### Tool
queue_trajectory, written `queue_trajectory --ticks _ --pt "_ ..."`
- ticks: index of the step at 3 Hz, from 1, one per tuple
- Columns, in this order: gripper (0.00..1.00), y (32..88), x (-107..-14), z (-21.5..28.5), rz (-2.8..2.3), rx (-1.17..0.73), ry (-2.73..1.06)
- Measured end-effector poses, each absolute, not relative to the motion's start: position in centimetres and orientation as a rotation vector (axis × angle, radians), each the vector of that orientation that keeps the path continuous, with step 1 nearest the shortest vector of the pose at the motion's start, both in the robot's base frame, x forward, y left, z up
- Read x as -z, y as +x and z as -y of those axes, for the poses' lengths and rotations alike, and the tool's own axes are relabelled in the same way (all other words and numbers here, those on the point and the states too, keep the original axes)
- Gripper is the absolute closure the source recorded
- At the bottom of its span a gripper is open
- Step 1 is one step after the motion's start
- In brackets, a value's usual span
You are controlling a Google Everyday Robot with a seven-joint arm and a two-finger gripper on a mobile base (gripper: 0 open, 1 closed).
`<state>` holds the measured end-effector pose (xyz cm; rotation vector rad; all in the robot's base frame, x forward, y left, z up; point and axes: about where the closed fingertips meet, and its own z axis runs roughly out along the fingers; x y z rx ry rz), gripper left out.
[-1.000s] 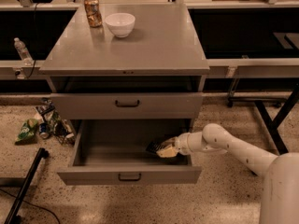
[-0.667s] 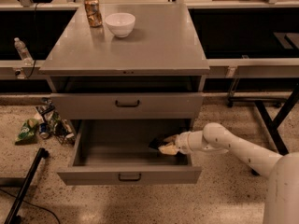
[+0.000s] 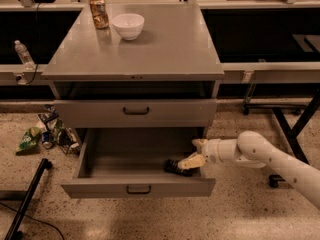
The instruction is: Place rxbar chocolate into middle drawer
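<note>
The middle drawer (image 3: 100, 188) is pulled open below the partly open upper drawer (image 3: 90, 113). The rxbar chocolate (image 3: 176, 167), a small dark wrapper, lies on the drawer floor near the front right corner. My gripper (image 3: 196, 152) reaches in over the drawer's right side, just right of the bar. Its pale fingers stand apart: the lower fingertip (image 3: 191, 161) is touching or nearly touching the bar's right end, and the upper one (image 3: 199, 143) is clear of it. The white arm (image 3: 270, 159) comes in from the right.
An orange drink can (image 3: 99, 12) and a white bowl (image 3: 128, 25) stand on the cabinet top (image 3: 165, 49). A water bottle (image 3: 22, 54) and floor litter (image 3: 45, 134) lie at the left. A black pole (image 3: 27, 199) is at the lower left and a black table frame (image 3: 295, 129) at the right.
The gripper has drawn back a little to the right and its fingers have spread. The bar, held before, now lies on the drawer floor.
</note>
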<state>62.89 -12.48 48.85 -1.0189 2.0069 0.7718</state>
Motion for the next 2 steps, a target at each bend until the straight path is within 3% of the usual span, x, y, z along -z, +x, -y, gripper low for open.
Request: queue_trajectory --ticks 1,2 --pt "0.43 61.0 -53.0 16.4 -1.963 -0.747 -0.948" --pt "0.42 58.7 -58.6 19.2 -1.894 -0.682 -0.826"
